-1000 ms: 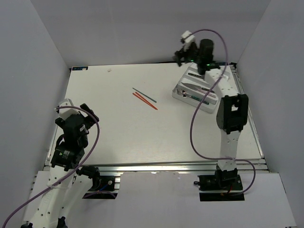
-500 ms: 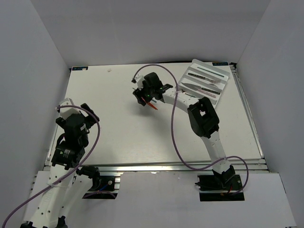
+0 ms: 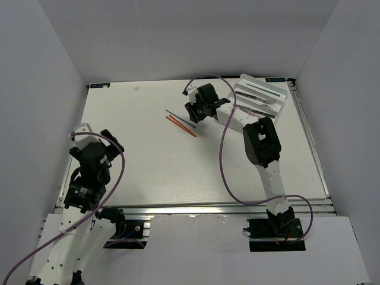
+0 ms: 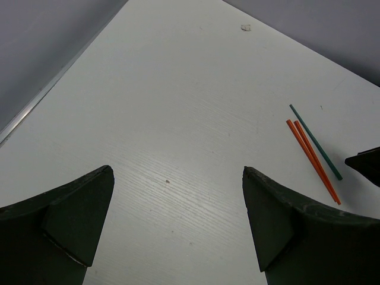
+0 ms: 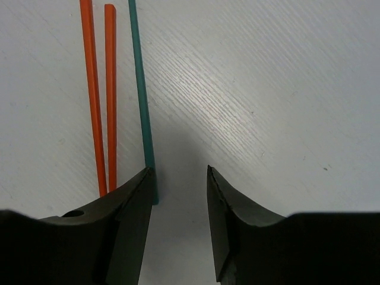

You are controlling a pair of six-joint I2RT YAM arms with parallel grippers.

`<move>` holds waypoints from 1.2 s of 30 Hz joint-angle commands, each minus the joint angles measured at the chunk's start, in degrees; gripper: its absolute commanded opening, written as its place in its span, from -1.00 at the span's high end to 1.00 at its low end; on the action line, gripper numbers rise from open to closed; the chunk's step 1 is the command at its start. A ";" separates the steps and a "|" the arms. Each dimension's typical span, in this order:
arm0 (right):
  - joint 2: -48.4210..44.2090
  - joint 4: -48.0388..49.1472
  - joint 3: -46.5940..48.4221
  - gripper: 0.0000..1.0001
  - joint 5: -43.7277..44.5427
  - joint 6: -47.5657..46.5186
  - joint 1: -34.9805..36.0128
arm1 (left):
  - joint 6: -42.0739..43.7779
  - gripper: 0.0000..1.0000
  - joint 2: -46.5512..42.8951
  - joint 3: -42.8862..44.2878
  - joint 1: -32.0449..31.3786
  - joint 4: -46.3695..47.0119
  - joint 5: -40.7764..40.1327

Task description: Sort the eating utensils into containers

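Observation:
Two red-orange chopsticks (image 3: 181, 126) and one dark green chopstick (image 3: 180, 118) lie side by side on the white table, left of the white cutlery tray (image 3: 267, 81). The tray holds several utensils in its slots. My right gripper (image 3: 194, 113) hovers low at the chopsticks' right ends. In the right wrist view its jaws (image 5: 178, 169) stand partly open with bare table between them. The green chopstick (image 5: 141, 95) ends right at the left fingertip (image 5: 139, 190), and the orange chopsticks (image 5: 92, 95) lie outside it. My left gripper (image 4: 177, 170) is wide open over bare table at the near left (image 3: 111, 142).
The tray sits tilted against the back right corner. Grey walls enclose the table on three sides. A small white speck (image 4: 244, 27) lies near the back edge. The right gripper's dark tip (image 4: 363, 161) shows at the left wrist view's right edge.
The right arm swung from above the tray to the chopsticks, then drew back to their right ends. Its jaws have been narrowing. The left arm has not moved.

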 commanded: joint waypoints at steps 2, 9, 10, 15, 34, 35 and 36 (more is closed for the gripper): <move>1.76 -1.80 2.73 0.08 -2.82 -0.83 0.46 | 0.36 -0.96 -0.02 -0.02 -0.27 0.80 0.87; 3.26 -3.04 3.88 0.10 -3.18 -2.15 0.46 | 0.45 -0.96 0.16 -0.11 -0.27 0.80 1.22; 3.87 -3.12 4.14 0.10 -3.00 -2.59 0.46 | 0.45 -0.96 0.16 -0.11 -0.27 0.89 1.22; 6.95 -5.84 6.24 0.24 -0.63 -4.61 0.73 | 0.45 -0.96 -0.10 -0.11 -0.27 0.89 1.22; 1.25 -4.01 4.23 1.00 -5.10 -4.80 -1.02 | 0.54 -0.96 -1.07 -0.20 -0.27 1.06 1.83; -0.07 -2.17 3.79 1.00 -6.33 -4.70 -2.33 | 0.54 -0.96 -1.16 -0.11 -0.27 1.06 1.83; -2.78 -1.11 3.18 1.00 -9.39 -4.79 -3.13 | 0.54 -0.96 -1.25 -0.11 -0.27 0.98 1.83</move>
